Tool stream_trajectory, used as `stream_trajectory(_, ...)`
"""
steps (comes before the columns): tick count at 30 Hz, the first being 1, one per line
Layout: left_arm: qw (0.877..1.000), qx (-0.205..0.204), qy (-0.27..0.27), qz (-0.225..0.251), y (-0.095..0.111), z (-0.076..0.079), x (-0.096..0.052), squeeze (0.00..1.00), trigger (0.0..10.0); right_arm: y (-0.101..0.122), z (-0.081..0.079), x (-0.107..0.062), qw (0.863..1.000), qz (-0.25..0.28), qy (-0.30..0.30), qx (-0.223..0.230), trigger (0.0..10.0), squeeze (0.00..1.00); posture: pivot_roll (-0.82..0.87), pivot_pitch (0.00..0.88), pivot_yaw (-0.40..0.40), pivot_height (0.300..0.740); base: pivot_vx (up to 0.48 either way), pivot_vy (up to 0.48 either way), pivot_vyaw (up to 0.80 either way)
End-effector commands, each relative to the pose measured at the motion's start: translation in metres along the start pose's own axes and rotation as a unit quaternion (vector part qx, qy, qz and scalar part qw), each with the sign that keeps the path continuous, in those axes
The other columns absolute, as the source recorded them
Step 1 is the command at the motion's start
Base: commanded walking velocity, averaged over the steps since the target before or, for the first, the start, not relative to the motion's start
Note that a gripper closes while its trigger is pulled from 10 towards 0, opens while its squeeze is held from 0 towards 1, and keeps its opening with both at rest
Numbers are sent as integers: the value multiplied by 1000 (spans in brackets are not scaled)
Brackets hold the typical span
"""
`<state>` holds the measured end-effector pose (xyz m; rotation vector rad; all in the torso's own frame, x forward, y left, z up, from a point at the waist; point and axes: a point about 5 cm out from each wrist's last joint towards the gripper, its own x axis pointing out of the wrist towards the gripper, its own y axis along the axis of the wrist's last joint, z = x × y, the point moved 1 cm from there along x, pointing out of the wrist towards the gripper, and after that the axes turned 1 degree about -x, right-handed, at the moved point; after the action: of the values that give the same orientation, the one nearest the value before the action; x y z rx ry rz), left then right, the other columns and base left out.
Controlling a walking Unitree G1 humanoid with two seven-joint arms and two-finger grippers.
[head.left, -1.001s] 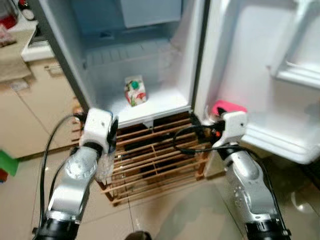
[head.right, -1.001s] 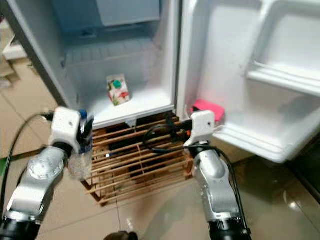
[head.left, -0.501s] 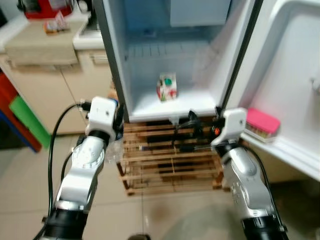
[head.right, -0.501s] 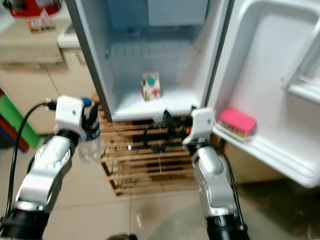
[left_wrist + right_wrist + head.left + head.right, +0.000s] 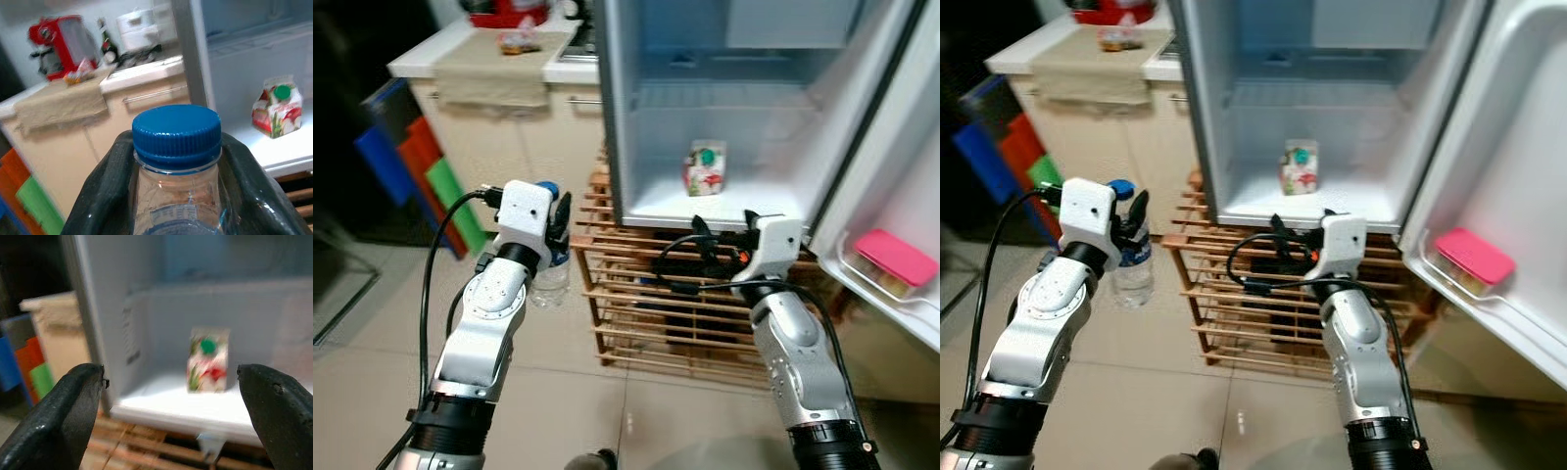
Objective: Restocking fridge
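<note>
My left hand [image 5: 1131, 227] is clamped on a clear water bottle [image 5: 1132, 264] with a blue cap [image 5: 176, 129], the two black fingers [image 5: 105, 196] pressing on either side of its neck just under the cap. I hold it upright to the left of the open fridge [image 5: 646, 117], out over the tiled floor [image 5: 372, 333] and level with the fridge's lower edge. From my head the bottle's body hangs below the hand and the label is only a pale band; my left wrist view brings the ribbed cap and the neck up close.

Inside the fridge, a small carton [image 5: 706, 168] with a green cap and red and green print stands upright on the white bottom shelf [image 5: 744, 201], near the middle and well apart from the bottle. My right wrist view looks straight at it between my right hand's fingers [image 5: 54, 416], which stand wide apart with nothing between them. That right hand [image 5: 697, 257] hovers just in front of the shelf's near edge, above a wooden slatted rack [image 5: 646, 313] that sits under the fridge.

On the right, the open door [image 5: 1518, 176] carries a pink-lidded box [image 5: 1474, 258] in its lower pocket. Far left, a tabletop [image 5: 489, 59] with a beige cloth holds a red appliance [image 5: 54, 44], whose shape my left wrist view shows more fully than my head views do. Blue, red and green panels [image 5: 426, 162] lean below it on the left.
</note>
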<state>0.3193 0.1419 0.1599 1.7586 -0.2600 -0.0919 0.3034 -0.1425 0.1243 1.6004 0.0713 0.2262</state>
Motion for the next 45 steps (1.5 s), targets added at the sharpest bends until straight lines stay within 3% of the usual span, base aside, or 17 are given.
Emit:
stream_trajectory(1,998,1,-28,49,15,-2,4,0,10000,3,-6,1,1000,7,6,-12,10000,0,-50,0,51,740,458,0,0)
stream_trajectory(8,997,-17,-36,69,21,-7,7,0,10000,1,-5,1,1000,4,0,-14,10000,0,-49,0,50,740,458,0,-562)
stream_trajectory(15,992,-35,-69,95,29,3,6,0,10000,2,-7,1,1000,12,6,-14,10000,0,-45,0,53,740,458,0,-313)
stream_trajectory(23,992,-55,-63,98,37,-2,11,0,10000,2,-13,0,1000,16,21,-8,10000,0,-44,0,60,740,0,0,0)
stream_trajectory(28,985,-44,-91,136,58,2,22,0,10000,-1,-19,-6,999,12,39,-4,10000,0,-42,0,60,740,0,0,0)
stream_trajectory(36,958,12,-202,201,98,46,35,0,10000,-6,-24,-15,999,2,39,1,10000,0,-56,0,88,740,0,0,0)
stream_trajectory(38,949,62,-220,217,102,58,38,0,10000,-7,-25,-17,999,0,33,4,10000,0,-60,0,96,740,0,0,0)
stream_trajectory(42,932,124,-242,240,103,70,40,0,10000,-7,-28,-19,999,0,31,7,10000,0,-61,0,102,740,0,0,0)
stream_trajectory(43,932,124,-242,240,103,70,40,0,10000,-7,-28,-19,999,0,31,7,10000,0,-61,0,102,740,0,0,0)
stream_trajectory(44,922,145,-263,244,101,76,39,0,10000,-7,-29,-20,999,-1,31,8,10000,0,-61,0,105,740,0,0,0)
stream_trajectory(45,900,197,-298,250,94,87,37,0,10000,-8,-32,-22,999,-2,32,9,10000,0,-61,0,112,740,0,0,0)
